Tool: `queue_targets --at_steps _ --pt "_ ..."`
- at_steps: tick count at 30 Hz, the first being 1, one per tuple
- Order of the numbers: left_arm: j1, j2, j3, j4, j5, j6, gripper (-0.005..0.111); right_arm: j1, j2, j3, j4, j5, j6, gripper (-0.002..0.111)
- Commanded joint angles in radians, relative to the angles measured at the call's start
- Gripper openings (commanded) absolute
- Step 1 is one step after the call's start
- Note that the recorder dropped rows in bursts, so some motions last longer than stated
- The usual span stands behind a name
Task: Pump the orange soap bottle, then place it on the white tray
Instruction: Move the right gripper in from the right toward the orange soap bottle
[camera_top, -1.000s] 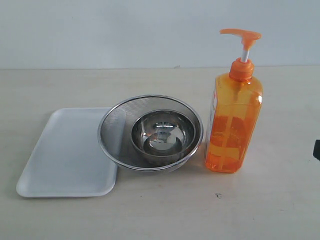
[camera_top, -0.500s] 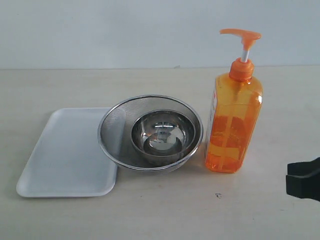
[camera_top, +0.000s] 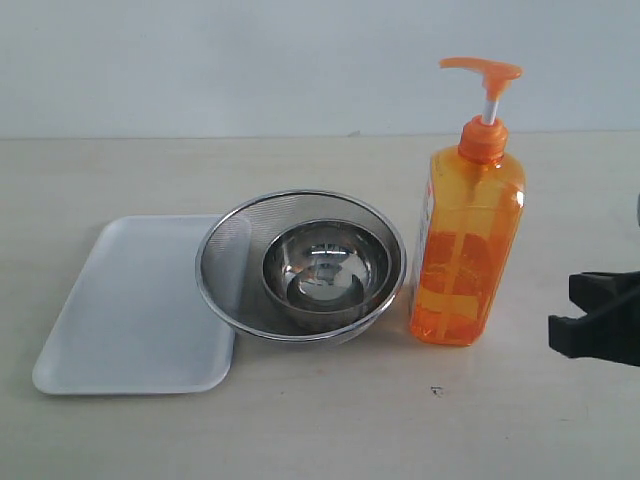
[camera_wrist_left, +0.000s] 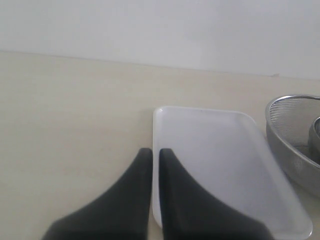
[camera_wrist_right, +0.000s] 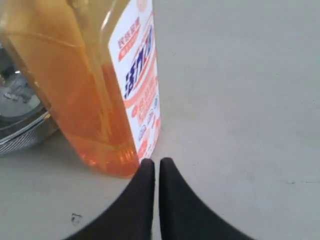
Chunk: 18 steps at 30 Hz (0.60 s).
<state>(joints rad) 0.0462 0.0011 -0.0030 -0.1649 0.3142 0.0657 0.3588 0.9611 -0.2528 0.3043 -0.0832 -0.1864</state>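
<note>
The orange soap bottle (camera_top: 465, 250) stands upright on the table, right of the strainer, with its pump head (camera_top: 483, 68) raised. It fills the upper left of the right wrist view, label facing the camera. My right gripper (camera_top: 561, 310) is low at the right edge, a short way right of the bottle's base and apart from it. In its wrist view the right gripper (camera_wrist_right: 152, 161) is shut and empty, tips by the bottle's bottom corner. The white tray (camera_top: 130, 300) lies flat at the left. My left gripper (camera_wrist_left: 151, 150) is shut and empty, its tips in line with the white tray's (camera_wrist_left: 215, 150) left edge in its wrist view.
A round steel mesh strainer (camera_top: 228, 262) sits between tray and bottle, overlapping the tray's right edge, with a steel bowl (camera_top: 325, 265) inside it. A pale wall runs behind the table. A small dark mark (camera_top: 436, 390) is on the tabletop in front of the bottle.
My right gripper has come in from the right edge toward the bottle's base. The bottle, tray, strainer and bowl have not moved.
</note>
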Motion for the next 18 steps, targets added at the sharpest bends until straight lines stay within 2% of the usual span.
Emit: queue_targets --at_steps 1,4,8,11,18 --pt "0.003 -0.001 0.003 -0.011 -0.002 -0.006 0.005 0.001 0.0 0.122 -0.009 -0.236 0.014 0.0" --pt "0.003 -0.001 0.003 -0.011 -0.002 -0.006 0.005 0.002 0.0 0.209 -0.085 -0.403 0.091 0.0" --pt "0.003 -0.001 0.003 -0.011 -0.002 -0.006 0.005 0.002 0.0 0.253 -0.358 -0.62 0.274 0.0" --pt "0.003 -0.001 0.003 -0.011 -0.002 -0.006 0.005 0.002 0.002 0.253 -0.573 -0.661 0.332 0.0" --pt "0.003 -0.001 0.003 -0.011 -0.002 -0.006 0.005 0.002 0.002 0.253 -0.617 -0.699 0.36 0.0"
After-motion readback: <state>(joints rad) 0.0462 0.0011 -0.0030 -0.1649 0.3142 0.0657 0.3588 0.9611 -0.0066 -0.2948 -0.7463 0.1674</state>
